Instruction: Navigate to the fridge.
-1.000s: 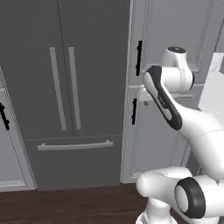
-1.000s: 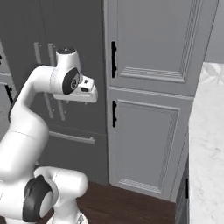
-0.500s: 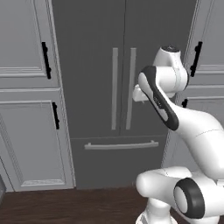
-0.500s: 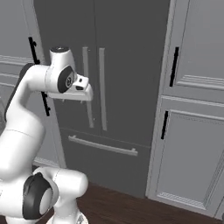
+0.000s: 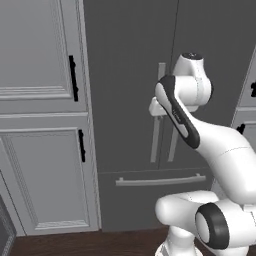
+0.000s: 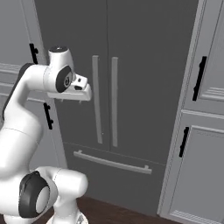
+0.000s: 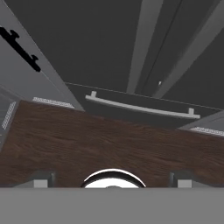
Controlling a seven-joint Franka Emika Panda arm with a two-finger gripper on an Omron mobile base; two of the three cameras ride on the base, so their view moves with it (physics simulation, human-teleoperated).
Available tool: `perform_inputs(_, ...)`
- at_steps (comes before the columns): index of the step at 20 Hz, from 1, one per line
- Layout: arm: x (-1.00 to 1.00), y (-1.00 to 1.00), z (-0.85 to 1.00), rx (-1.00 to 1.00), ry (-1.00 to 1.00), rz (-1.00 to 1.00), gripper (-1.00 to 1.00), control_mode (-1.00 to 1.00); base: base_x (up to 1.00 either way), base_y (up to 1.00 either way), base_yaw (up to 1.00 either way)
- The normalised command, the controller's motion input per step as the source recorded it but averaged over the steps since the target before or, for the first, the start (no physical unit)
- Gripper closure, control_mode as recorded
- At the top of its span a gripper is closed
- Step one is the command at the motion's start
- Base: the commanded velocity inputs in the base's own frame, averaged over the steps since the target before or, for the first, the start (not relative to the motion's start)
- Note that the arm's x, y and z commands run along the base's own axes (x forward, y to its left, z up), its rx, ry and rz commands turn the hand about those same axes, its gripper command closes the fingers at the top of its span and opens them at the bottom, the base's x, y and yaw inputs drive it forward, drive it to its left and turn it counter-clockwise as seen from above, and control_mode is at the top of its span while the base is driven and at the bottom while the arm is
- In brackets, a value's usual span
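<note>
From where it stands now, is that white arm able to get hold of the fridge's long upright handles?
Probably yes: the tall dark grey fridge stands right ahead, its light-grey vertical bar handles unobstructed, and nothing lies between them and the arm's tool, folded close by.

Light grey panelled cabinet doors (image 5: 37, 150) stand stacked one above the other, each with a short black handle (image 5: 73, 78) near its edge. Matching doors (image 6: 197, 170) with black handles (image 6: 200, 78) show in the right base view. Along their feet runs a dark wood floor (image 7: 109, 144), plank grain showing in the hand view.
</note>
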Motion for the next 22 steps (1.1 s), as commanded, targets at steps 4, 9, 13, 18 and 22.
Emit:
perform_inputs(4, 0.0, 0.0, 0.0, 0.0, 0.0, 0.0, -1.0, 1.0, 0.57, 0.0, 0.0)
perform_inputs(9, 0.0, 0.0, 0.0, 0.0, 0.0, 0.0, -1.0, 1.0, 0.55, -0.04, -0.02)
perform_inputs(13, 0.0, 0.0, 0.0, 0.0, 0.0, 0.0, -1.0, 1.0, 0.5, -0.07, -0.04)
perform_inputs(18, 0.0, 0.0, 0.0, 0.0, 0.0, 0.0, -1.0, 1.0, 0.47, -0.07, -0.03)
perform_inputs(22, 0.0, 0.0, 0.0, 0.0, 0.0, 0.0, -1.0, 1.0, 0.46, -0.06, -0.01)
